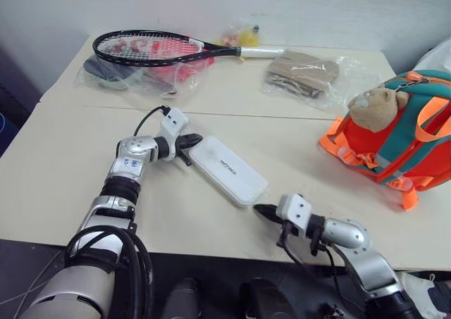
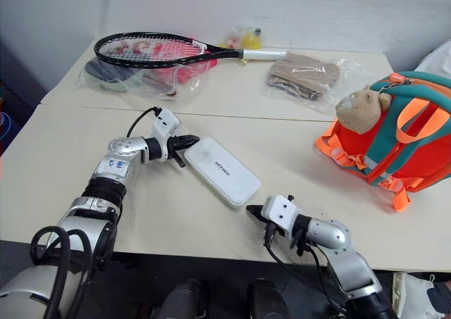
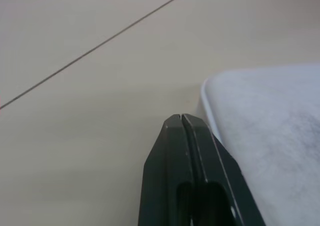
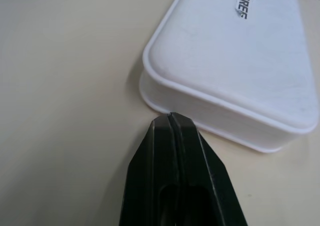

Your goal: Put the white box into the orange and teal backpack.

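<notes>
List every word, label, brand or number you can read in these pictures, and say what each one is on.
"UNITREE" as best it reads, its first letters cut off at the picture's edge in the right wrist view: dark lettering on top of the white box.
Small blue marking on the left arm's silver forearm segment: too small to read.
Red pattern on the strings of the tennis racket: not legible as text.
Nothing else readable.
</notes>
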Controlling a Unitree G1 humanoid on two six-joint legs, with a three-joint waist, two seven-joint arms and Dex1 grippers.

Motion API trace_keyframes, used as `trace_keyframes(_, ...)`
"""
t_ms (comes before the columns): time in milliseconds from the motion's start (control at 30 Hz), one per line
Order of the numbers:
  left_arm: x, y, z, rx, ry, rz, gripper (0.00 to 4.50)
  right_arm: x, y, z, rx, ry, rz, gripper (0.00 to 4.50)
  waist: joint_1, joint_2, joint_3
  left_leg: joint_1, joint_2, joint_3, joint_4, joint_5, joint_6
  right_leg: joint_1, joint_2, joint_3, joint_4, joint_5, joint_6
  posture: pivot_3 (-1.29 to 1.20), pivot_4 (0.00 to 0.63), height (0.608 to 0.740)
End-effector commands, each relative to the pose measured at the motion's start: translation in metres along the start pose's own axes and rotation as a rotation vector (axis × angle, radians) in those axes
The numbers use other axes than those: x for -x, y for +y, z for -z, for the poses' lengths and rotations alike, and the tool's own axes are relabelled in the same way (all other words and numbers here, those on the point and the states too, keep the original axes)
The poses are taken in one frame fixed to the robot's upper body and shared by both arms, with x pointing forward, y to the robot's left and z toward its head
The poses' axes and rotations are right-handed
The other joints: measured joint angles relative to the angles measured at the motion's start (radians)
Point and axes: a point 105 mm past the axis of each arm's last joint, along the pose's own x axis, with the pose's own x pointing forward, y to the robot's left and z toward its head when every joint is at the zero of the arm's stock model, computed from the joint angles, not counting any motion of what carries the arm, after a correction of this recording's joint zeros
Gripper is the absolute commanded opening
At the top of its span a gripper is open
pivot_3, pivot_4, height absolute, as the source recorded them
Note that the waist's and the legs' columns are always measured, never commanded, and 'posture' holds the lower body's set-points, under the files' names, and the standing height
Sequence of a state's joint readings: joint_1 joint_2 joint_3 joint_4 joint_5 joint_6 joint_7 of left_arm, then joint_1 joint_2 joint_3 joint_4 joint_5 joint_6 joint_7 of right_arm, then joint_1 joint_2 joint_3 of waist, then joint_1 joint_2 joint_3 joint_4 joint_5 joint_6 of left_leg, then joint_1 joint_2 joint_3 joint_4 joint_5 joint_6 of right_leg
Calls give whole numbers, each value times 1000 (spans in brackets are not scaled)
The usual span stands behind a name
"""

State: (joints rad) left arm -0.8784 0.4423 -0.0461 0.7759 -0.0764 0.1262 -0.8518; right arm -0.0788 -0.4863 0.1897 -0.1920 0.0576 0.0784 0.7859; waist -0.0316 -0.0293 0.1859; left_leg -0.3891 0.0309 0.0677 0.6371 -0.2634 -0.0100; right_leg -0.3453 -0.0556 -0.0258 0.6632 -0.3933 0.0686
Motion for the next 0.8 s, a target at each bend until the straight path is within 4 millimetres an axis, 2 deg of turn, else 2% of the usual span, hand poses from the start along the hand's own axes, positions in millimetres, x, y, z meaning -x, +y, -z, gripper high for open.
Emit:
trace_keyframes(33, 7, -41, 2, -11, 15, 228, 32, -2, -16, -9, 15, -8, 50, 0, -1, 0, 0, 0, 0, 0, 0, 0, 0, 0, 0, 1, 0, 0, 0, 0, 150, 740)
trace_keyframes(167, 30, -71, 11, 6, 48, 326, 32, 9, -29, -9, 38, 32, 53, 0, 7, 1, 0, 1, -1, -1, 0, 0, 1, 2, -1, 1, 0, 0, 0, 0, 150, 740)
trace_keyframes(267, 44, -86, 15, 29, 70, 331, 32, 19, -39, -9, 47, 57, 51, 0, 22, 1, 0, 1, -3, -3, 0, -2, 4, 4, -3, 0, -1, 0, 0, 0, 150, 740)
trace_keyframes(400, 54, -92, 22, 62, 94, 253, 32, 26, -45, -7, 52, 88, 35, 0, 26, 1, 0, 0, -3, -2, 0, -3, 6, 4, -4, 1, -3, 0, 0, 0, 150, 740)
trace_keyframes(467, 58, -93, 19, 104, 68, 218, 32, 29, -50, -6, 51, 94, 39, 0, 26, 1, 0, 0, -3, -2, 0, -3, 5, 3, -3, 1, -3, 0, 0, 0, 150, 740)
trace_keyframes(533, 62, -93, 16, 145, 53, 187, 32, 30, -54, -5, 52, 102, 40, 0, 23, 1, 0, 0, -3, -2, 0, -3, 6, 3, -3, 1, -3, 0, 0, 0, 150, 740)
trace_keyframes(600, 75, -85, 22, 200, 89, 137, 32, 32, -57, -2, 54, 119, 32, 0, 20, 1, 0, 0, -2, -2, 0, -3, 6, 3, -3, 1, -3, 0, 0, 0, 150, 740)
trace_keyframes(667, 90, -74, 30, 302, 133, 98, 403, 34, -58, -1, 53, 129, 26, 0, 13, 1, 0, 0, -2, -2, -1, -3, 6, 3, -3, 1, -3, 0, 0, 0, 150, 740)
trace_keyframes(733, 98, -71, 29, 376, 142, 116, 871, 34, -59, -1, 55, 132, 19, 0, 5, 1, 0, 0, -2, -3, -2, -3, 6, 3, -2, 1, -3, 0, 0, 0, 150, 740)
trace_keyframes(800, 108, -68, 42, 630, 285, 106, 1461, 33, -59, 0, 61, 134, -1, 0, 4, 1, 0, 1, -2, -3, -2, -3, 6, 3, -2, 0, -3, 0, 0, 0, 150, 740)
